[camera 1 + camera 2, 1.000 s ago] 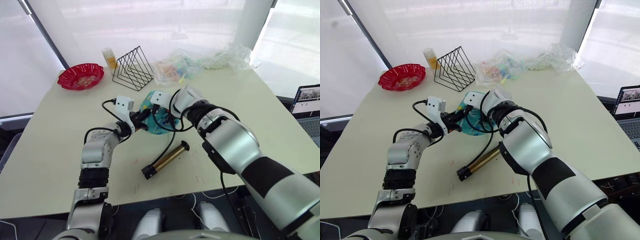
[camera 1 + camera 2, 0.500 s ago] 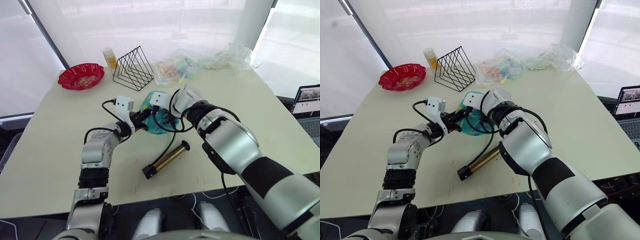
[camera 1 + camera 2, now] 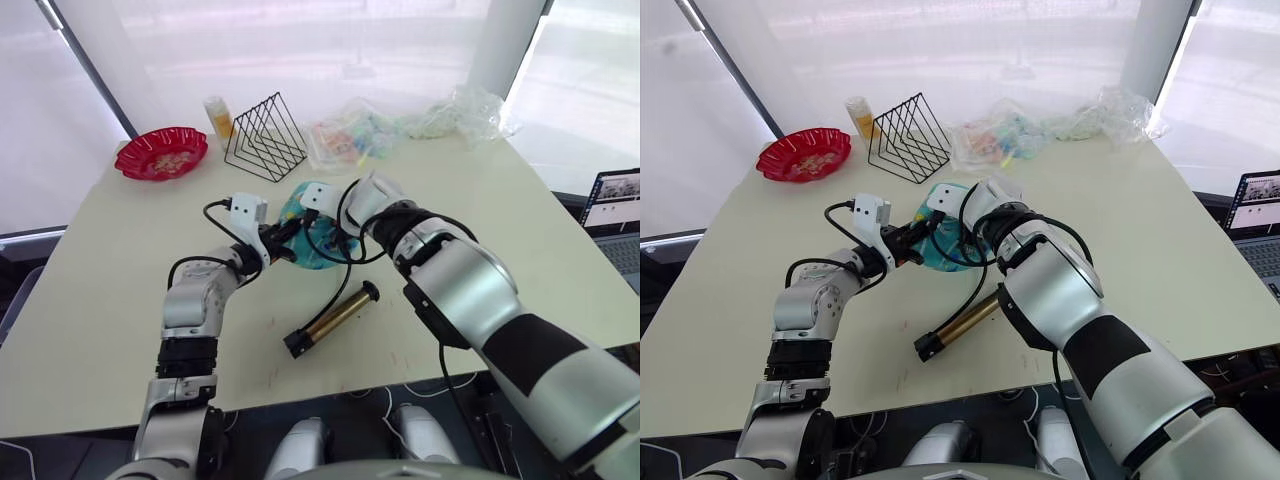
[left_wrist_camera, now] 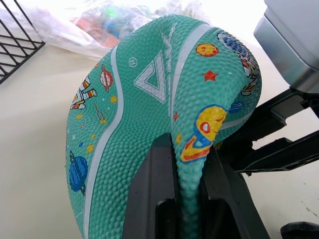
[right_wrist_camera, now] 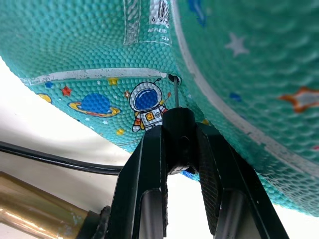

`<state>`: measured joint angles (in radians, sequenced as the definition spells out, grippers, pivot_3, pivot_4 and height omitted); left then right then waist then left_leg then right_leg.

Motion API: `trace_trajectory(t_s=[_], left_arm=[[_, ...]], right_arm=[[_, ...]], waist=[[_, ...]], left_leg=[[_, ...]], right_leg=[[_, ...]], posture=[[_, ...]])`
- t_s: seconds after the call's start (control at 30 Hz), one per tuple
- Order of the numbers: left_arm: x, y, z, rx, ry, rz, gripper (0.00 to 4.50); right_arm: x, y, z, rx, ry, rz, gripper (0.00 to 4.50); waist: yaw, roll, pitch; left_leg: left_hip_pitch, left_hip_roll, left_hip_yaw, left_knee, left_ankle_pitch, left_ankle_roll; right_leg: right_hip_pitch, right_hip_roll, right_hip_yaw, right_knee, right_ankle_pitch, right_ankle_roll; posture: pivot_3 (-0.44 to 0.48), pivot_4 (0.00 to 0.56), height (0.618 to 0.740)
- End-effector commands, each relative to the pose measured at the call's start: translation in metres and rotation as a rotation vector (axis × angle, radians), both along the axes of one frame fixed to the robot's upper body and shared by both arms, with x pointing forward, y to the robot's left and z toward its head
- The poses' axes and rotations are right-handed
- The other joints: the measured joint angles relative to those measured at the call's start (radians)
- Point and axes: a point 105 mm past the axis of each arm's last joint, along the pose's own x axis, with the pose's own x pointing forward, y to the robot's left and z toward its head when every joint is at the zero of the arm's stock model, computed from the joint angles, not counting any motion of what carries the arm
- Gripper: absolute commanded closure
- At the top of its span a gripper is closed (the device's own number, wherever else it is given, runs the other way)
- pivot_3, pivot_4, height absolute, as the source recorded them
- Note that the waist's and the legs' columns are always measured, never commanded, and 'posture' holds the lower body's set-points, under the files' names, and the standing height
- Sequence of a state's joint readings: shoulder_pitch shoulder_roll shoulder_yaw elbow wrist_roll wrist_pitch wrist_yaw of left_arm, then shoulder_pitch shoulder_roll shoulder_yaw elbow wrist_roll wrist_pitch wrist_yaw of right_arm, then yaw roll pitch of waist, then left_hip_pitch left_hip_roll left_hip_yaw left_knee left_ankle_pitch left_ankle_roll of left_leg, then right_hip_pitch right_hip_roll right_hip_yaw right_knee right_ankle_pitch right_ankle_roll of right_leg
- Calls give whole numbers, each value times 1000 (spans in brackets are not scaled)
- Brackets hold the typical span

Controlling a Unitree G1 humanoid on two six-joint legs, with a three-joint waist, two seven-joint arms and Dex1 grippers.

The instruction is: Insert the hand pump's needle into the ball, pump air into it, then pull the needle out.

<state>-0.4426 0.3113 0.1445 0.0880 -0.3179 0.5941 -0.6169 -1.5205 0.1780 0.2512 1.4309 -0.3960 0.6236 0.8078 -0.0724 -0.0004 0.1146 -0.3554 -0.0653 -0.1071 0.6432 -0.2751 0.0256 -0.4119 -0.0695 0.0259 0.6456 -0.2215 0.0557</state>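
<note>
Lying nearest on the table [image 3: 90,300] is the hand pump [image 3: 333,318], a gold tube with black ends. Nothing holds it. Its thin black hose [image 3: 335,275] curls up toward the ball.

Just past it, the 2 arms meet at the ball [image 4: 149,114]. The ball is teal, soft and floppy (no air in it yet), with little space pictures on it. The left gripper [image 4: 192,194] has its 2 black fingers pressed on a fold of the ball, holding it up off the table. The right gripper [image 5: 178,149] pinches the black tip of the hose. From that tip the needle [image 5: 176,97] pokes out, thin as a pin, and its end sits right at the small dark hole in the ball, next to the astronaut picture.

The step now looks like pushing the needle in. To do it well, I think the needle should go straight into the hole, not at a slant, and slowly, so it does not bend or slip off. The left gripper should hold the ball firm so it cannot wobble.

Farther back stand a black wire rack [image 3: 263,138], a small yellow bottle [image 3: 217,115], a red bowl [image 3: 161,152] and some clear plastic bags [image 3: 400,128]. They are well apart from the ball. The looping hose near the right gripper could snag.
</note>
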Motion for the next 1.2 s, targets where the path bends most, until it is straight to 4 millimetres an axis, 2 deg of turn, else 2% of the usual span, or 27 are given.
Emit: trace_trajectory(t_s=[0.03,0.27,0.47,0.87,1.2], left_arm=[[-44,-90,-39,-137,209,-415,4481],[-48,-94,-39,-145,217,-437,4481],[-55,-101,-37,-165,228,-481,4481],[-56,-113,-25,-259,224,-499,4481],[-63,-114,-24,-284,242,-524,4481]], right_arm=[[-51,101,30,266,28,235,4184],[-51,105,31,283,4,231,4184],[-47,106,37,326,-7,196,4184],[-57,115,36,377,47,219,4184],[-53,117,45,426,28,200,4184]], waist=[[0,0,0],[-1,0,0],[-3,0,0],[-8,1,0],[-25,2,1]], left_leg=[[1,0,0,-1,0,0],[9,0,-3,-7,0,-1],[10,0,-6,-7,0,-3],[10,0,-13,-7,0,-7],[11,-1,-14,-7,0,-8]], right_leg=[[0,0,1,0,0,0],[5,1,1,0,-2,-3],[4,4,2,0,-2,-3],[5,8,1,0,-3,-4],[5,8,1,0,-3,-5]], posture=[[0,150,740],[0,150,740],[0,150,740],[0,150,740],[0,150,740]])
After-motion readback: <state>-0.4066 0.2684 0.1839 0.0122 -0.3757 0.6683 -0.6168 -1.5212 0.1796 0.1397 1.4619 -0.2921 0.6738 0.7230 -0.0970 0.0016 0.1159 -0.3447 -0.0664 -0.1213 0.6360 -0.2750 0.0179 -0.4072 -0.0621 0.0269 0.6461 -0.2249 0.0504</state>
